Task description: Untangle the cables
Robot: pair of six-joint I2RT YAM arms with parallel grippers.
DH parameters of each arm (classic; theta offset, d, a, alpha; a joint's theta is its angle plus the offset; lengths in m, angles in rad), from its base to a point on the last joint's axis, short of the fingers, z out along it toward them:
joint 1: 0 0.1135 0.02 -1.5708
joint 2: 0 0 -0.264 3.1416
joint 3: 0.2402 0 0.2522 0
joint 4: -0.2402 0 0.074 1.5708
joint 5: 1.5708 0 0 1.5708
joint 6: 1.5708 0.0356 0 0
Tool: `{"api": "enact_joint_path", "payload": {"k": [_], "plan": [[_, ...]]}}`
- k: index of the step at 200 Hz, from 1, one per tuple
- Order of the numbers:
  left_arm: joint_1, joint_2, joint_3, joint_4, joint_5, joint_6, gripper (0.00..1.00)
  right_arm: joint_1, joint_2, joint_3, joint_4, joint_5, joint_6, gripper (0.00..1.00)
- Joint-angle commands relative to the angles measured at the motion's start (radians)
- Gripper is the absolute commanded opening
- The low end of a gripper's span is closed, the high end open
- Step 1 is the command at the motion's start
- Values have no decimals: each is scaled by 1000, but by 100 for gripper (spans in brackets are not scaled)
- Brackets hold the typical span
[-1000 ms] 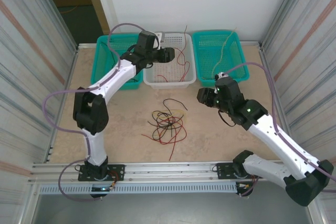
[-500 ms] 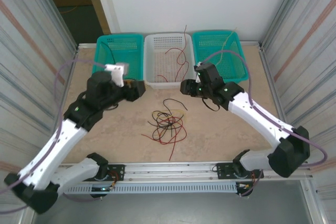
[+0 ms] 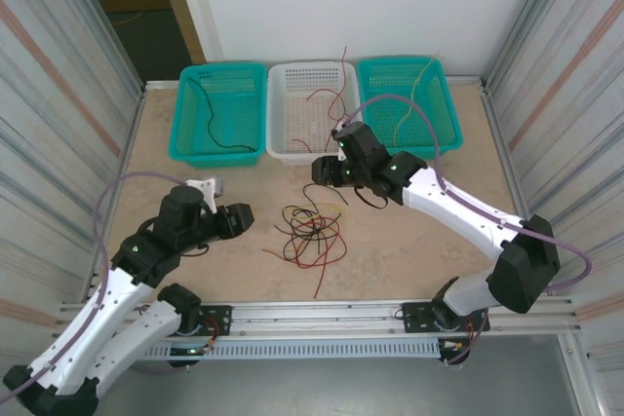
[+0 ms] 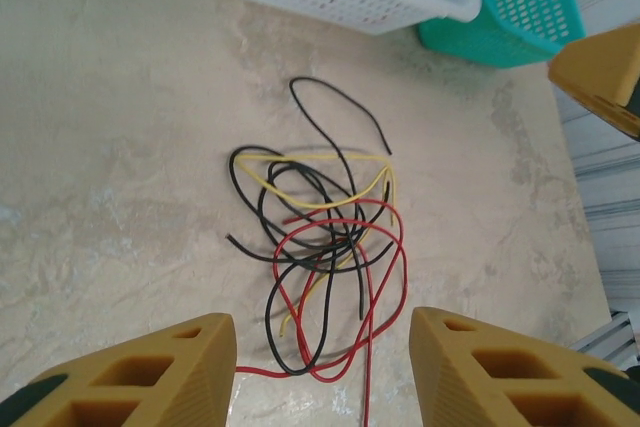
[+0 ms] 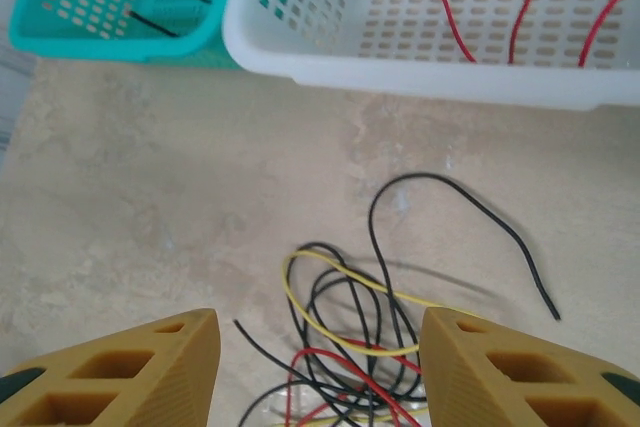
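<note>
The cables (image 3: 310,231) lie in a loose tangle of red, black and yellow wires on the table's middle; one red end trails toward the near edge. My left gripper (image 3: 242,218) hovers left of the tangle, open, and in the left wrist view the cables (image 4: 320,237) lie on the table ahead of the left gripper (image 4: 323,377). My right gripper (image 3: 317,172) hangs open just behind the tangle, in front of the white basket. In the right wrist view the cables (image 5: 380,347) lie below and between the spread fingers of the right gripper (image 5: 320,372), untouched.
Three baskets line the back edge: a teal basket (image 3: 222,148) holding a black wire, a white basket (image 3: 314,151) with red wires, and a teal basket (image 3: 450,114) with a tan wire. Ribbed metal walls close in both sides.
My left arm swung back from the white basket and came down left of the tangle. My right arm swept left from the right side to a spot just behind the tangle.
</note>
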Motion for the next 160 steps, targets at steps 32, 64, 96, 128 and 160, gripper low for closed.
{"api": "enact_joint_path", "payload": {"k": [32,64,96,128,160], "plan": [[-11,175,-11,132,44,-26,48,14,23,-110,-67,64,35,57],[-34,230,-32,181,43,-32,51,16,34,-179,-14,22,98,59],[-52,251,-66,202,49,-48,51,28,73,-227,67,-21,152,66],[-75,241,-90,213,30,-69,51,42,155,-211,96,-46,155,61],[-77,228,-125,228,22,-96,50,95,233,-96,11,36,85,53]]}}
